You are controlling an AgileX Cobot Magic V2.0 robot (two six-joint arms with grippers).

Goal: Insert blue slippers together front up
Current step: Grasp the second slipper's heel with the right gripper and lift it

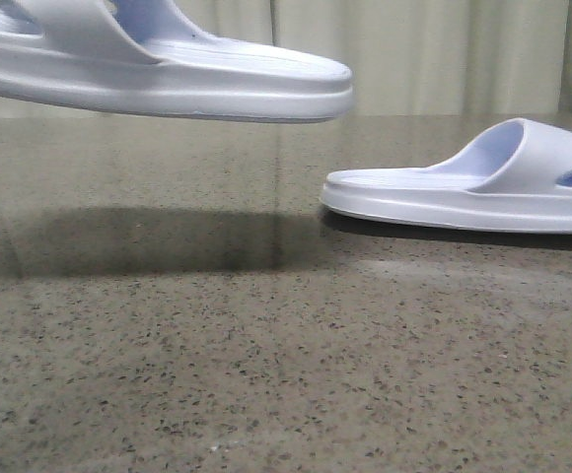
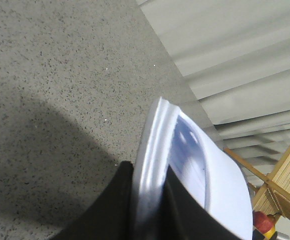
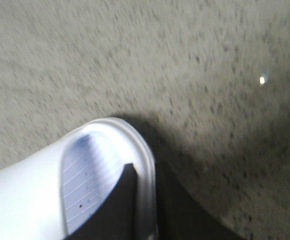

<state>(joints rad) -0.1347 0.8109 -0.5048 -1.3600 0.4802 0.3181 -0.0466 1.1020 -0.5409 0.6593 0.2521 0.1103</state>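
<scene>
Two pale blue-white slippers show. One slipper (image 1: 168, 69) hangs in the air at the upper left of the front view, heel pointing right, sole level. My left gripper (image 2: 150, 202) is shut on its sole edge (image 2: 152, 150), one black finger on each side. The other slipper (image 1: 483, 182) is low at the right, heel pointing left, on or just above the table. My right gripper (image 3: 150, 210) is shut on its rim (image 3: 142, 165), with one finger (image 3: 115, 205) on the ribbed footbed and the other outside the sole. Neither gripper shows in the front view.
The speckled grey-brown stone tabletop (image 1: 266, 374) spreads under both slippers, with a small gap between their heels in the front view. Pale curtains (image 1: 444, 49) hang behind. A wooden rack (image 2: 285, 180) and a red and yellow object (image 2: 264, 222) stand past the table's edge.
</scene>
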